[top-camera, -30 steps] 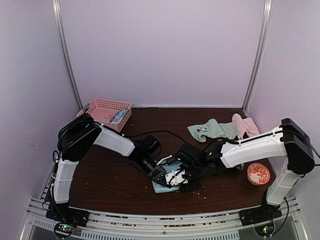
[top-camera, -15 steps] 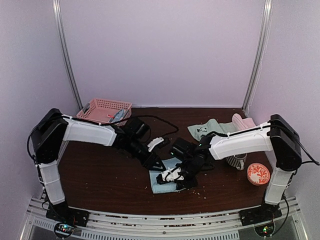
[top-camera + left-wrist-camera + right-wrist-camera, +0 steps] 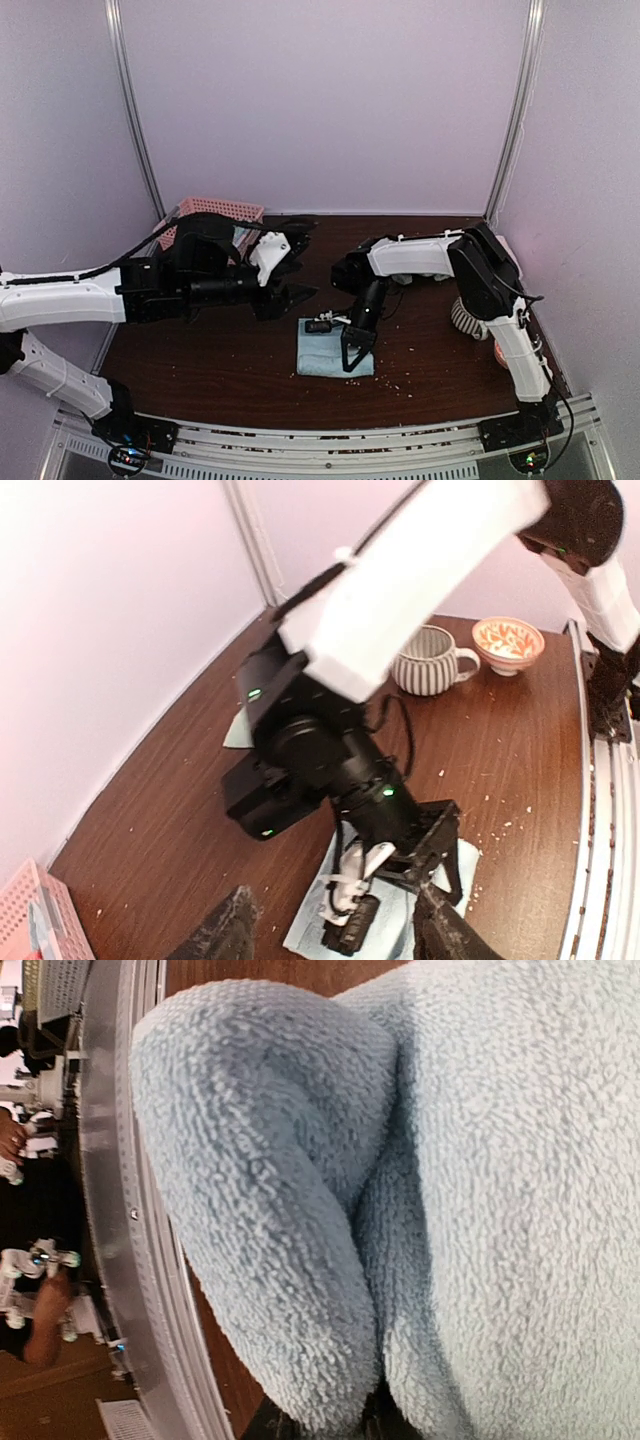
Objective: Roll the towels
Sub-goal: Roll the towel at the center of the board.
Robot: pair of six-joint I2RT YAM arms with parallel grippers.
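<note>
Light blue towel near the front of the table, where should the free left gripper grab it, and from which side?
The light blue towel lies flat, and the right gripper pinches a fold near its right side. So take the bare left edge, coming down from the left with the jaws set across that edge. I'd judge that the freest spot.

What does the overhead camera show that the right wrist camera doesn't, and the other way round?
Only the overhead view: both arms, the left claw open and apart from the cloth, the right claw down on it, a pink basket at the back left, and a striped cup partly hidden behind the right arm. Only the right wrist view: the fluffy pile up close, bunched into a rounded fold. Both: the light blue towel, the brown table and its metal front rail.
</note>
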